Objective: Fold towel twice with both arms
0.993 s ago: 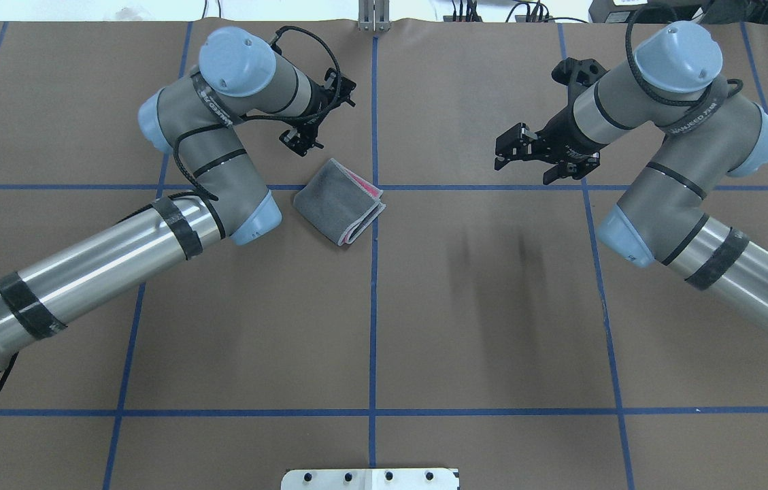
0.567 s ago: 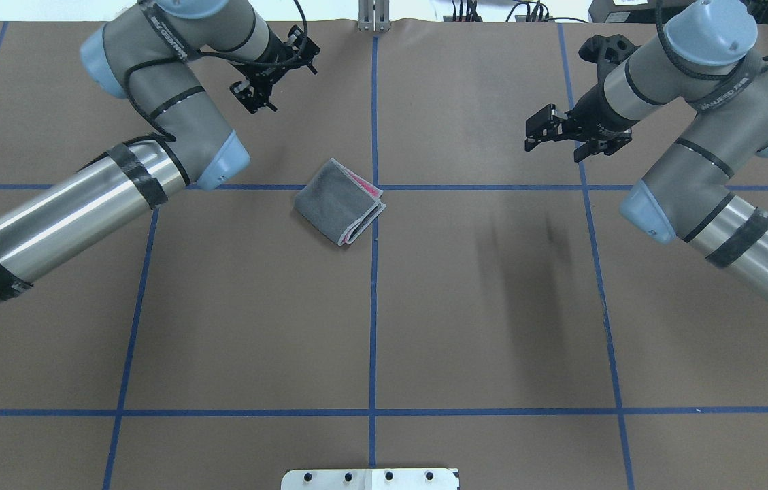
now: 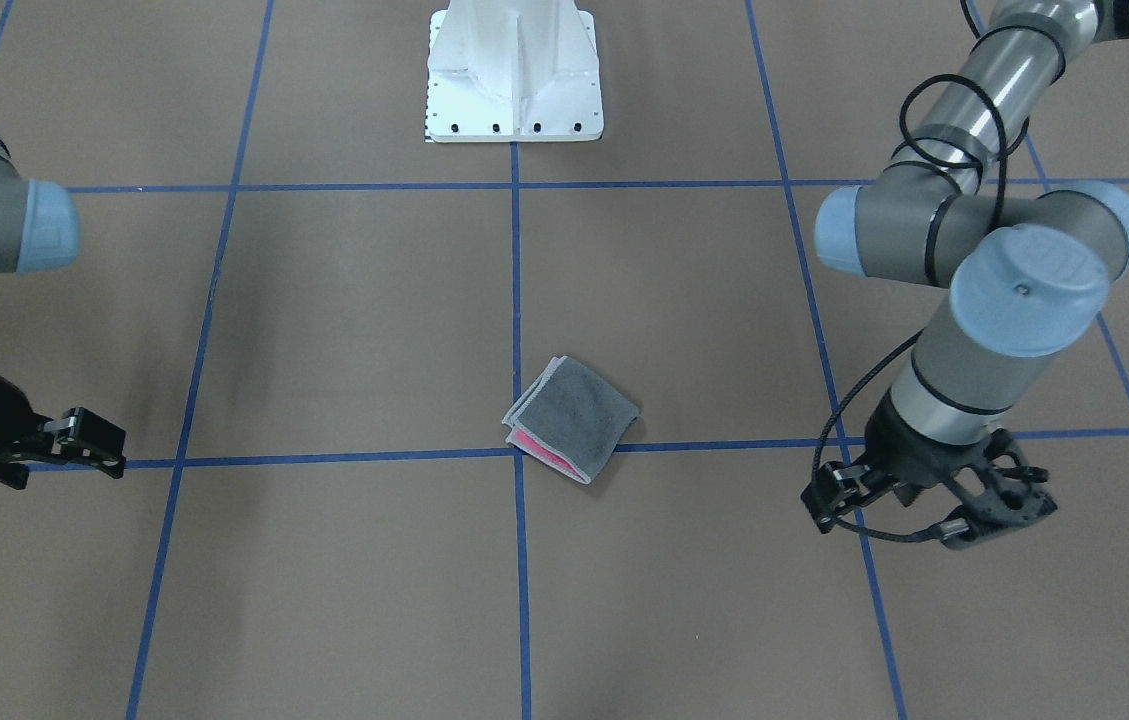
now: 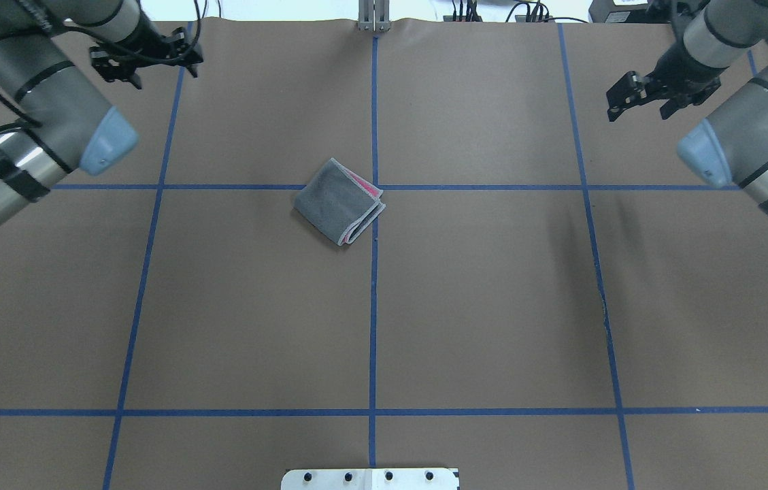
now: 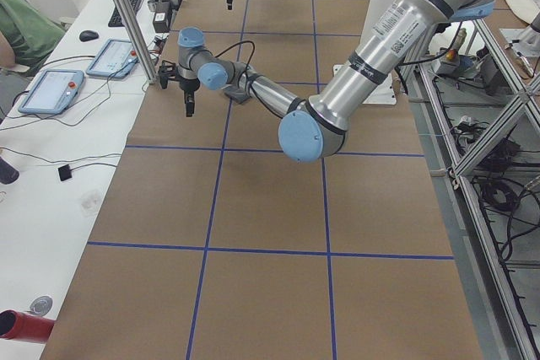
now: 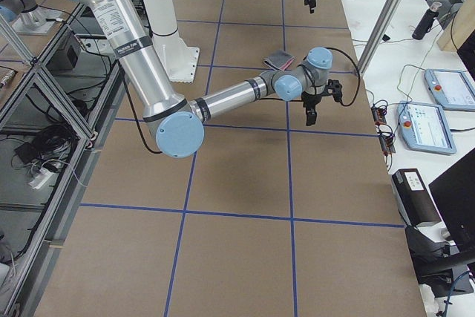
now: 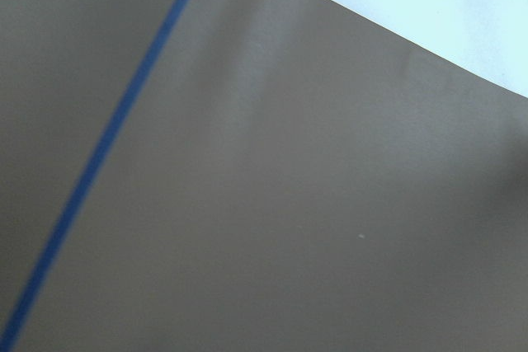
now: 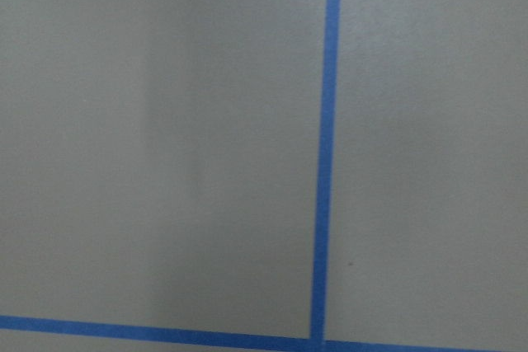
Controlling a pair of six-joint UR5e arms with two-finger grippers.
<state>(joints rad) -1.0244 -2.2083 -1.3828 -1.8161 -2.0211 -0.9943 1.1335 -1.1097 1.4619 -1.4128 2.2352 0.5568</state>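
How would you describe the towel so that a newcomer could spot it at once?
On the brown table, find the centre blue tape line in the overhead view and its farther crossing. The towel lies left of that crossing: a folded square, grey on top with pink showing at its edge, the only cloth there.

The table is covered by a sheet of brown paper (image 4: 492, 306), which is divided into large squares by lines of blue tape (image 4: 373, 306). Beside it, on a white bench (image 5: 34, 242), a blue-cased tablet (image 5: 51, 90) and a second such tablet (image 5: 116, 57) are laid near a black keyboard (image 5: 131, 6) and a black mouse (image 5: 89, 35). A red cylinder (image 5: 21, 326) is seen at the near corner.
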